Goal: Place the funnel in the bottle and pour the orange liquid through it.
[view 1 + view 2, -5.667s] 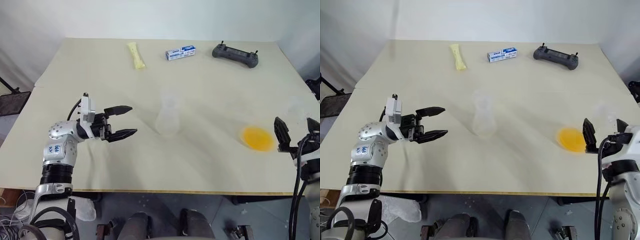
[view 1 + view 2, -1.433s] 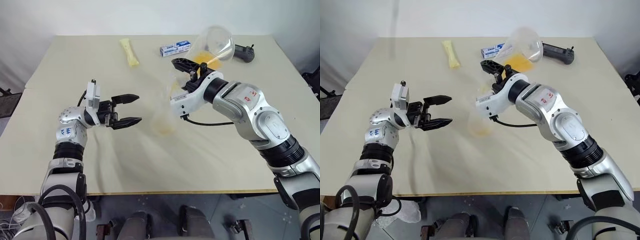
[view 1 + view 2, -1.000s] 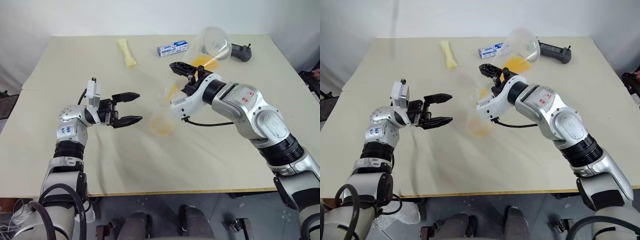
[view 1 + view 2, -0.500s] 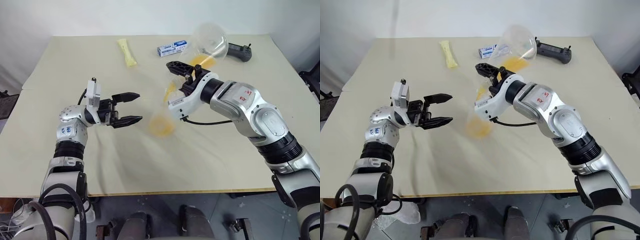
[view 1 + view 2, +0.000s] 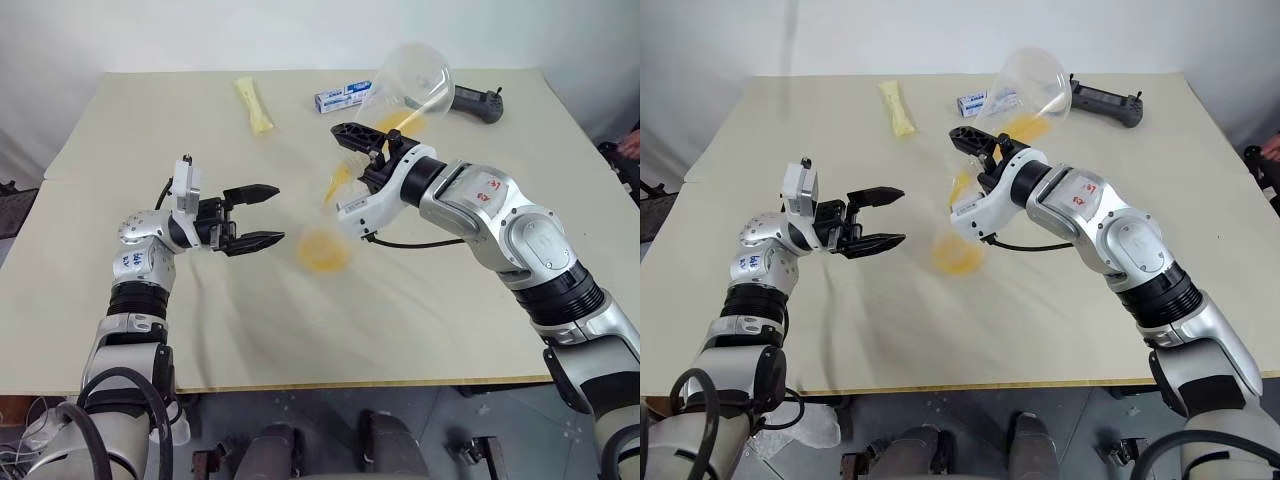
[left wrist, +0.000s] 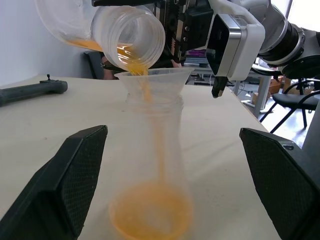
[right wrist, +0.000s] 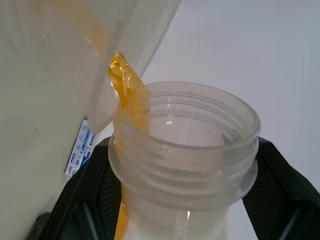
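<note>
Pouring now, stream running clean!
I clamp my right gripper (image 7: 165, 200) on the tilted clear beaker (image 5: 412, 78) above the clear plastic funnel (image 6: 152, 76) in the tall clear bottle (image 6: 152, 175), so orange liquid (image 6: 150, 217) lands inside; left gripper (image 5: 262, 214) gapes wide beside the bottle, ready to steady.

The clear bottle (image 6: 152, 170) stands upright on the pale counter (image 6: 45, 125), just beyond the tips of the left gripper's (image 6: 170, 190) two black fingers (image 6: 75, 175), which stand wide apart without touching it. The funnel (image 6: 150, 80) sits in the bottle's mouth. Above it, a tilted clear flask (image 6: 107, 30), held by the right gripper (image 6: 175, 20), has its threaded mouth over the funnel's rim. The orange liquid (image 6: 150, 212) runs from the flask in a thin stream through the funnel and pools in the bottle's base. A dark controller (image 6: 30, 92) lies on the counter farther back.
</note>
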{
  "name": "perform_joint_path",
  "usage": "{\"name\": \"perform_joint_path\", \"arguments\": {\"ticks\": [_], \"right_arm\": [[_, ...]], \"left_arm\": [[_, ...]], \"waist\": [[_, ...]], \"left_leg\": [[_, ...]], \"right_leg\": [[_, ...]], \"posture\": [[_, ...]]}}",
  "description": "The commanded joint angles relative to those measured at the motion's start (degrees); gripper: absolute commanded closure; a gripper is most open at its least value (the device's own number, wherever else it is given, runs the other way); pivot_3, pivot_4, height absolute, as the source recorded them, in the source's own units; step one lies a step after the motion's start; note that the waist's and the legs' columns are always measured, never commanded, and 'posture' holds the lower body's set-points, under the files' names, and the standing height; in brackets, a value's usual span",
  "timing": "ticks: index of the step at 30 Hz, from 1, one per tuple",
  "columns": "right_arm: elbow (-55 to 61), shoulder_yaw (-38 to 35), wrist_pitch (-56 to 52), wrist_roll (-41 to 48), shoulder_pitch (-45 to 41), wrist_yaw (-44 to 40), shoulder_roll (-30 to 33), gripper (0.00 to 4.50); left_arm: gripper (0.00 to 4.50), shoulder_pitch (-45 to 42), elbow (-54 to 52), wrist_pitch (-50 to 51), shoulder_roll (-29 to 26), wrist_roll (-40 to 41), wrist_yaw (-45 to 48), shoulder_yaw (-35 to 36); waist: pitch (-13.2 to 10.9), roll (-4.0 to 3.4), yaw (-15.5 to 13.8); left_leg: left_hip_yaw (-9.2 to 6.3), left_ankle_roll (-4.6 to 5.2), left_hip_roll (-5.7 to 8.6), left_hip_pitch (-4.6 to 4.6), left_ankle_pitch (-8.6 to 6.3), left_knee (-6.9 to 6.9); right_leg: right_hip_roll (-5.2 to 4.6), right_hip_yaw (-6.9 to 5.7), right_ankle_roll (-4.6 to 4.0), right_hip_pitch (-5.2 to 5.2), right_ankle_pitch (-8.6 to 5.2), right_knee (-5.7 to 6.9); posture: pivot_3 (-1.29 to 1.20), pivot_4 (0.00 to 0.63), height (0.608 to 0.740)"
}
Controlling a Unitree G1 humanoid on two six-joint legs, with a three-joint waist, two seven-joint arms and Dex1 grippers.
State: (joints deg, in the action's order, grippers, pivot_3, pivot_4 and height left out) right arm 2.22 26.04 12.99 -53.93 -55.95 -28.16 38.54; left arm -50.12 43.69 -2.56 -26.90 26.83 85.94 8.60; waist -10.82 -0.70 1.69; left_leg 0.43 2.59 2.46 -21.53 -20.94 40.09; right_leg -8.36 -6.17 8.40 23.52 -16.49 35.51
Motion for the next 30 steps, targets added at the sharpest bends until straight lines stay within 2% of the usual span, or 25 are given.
{"name": "perform_joint_path", "arguments": {"ticks": [1, 30], "right_arm": [[1.4, -3.3, 0.8, -0.2, -2.1, 1.3, 0.2, 1.73], [0.9, -4.2, 3.0, -1.4, -2.6, 1.9, -0.3, 1.73]], "left_arm": [[0.0, 0.5, -2.0, 0.3, -0.3, 1.9, 1.3, 1.9], [0.0, 2.7, -5.0, 2.5, -2.1, 2.2, 1.0, 3.3]], "waist": [[0.0, 0.0, 0.0], [0.0, 0.0, 0.1]], "left_leg": [[0.0, 0.0, 0.0, 0.0, 0.0, 0.0], [-0.01, 0.0, 0.0, 0.0, 0.0, 0.02]], "right_leg": [[0.0, 0.0, 0.0, 0.0, 0.0, 0.0], [-0.01, 0.01, 0.0, 0.02, 0.0, 0.05]], "posture": [[0.0, 0.15, 0.74], [0.0, 0.15, 0.74]]}}
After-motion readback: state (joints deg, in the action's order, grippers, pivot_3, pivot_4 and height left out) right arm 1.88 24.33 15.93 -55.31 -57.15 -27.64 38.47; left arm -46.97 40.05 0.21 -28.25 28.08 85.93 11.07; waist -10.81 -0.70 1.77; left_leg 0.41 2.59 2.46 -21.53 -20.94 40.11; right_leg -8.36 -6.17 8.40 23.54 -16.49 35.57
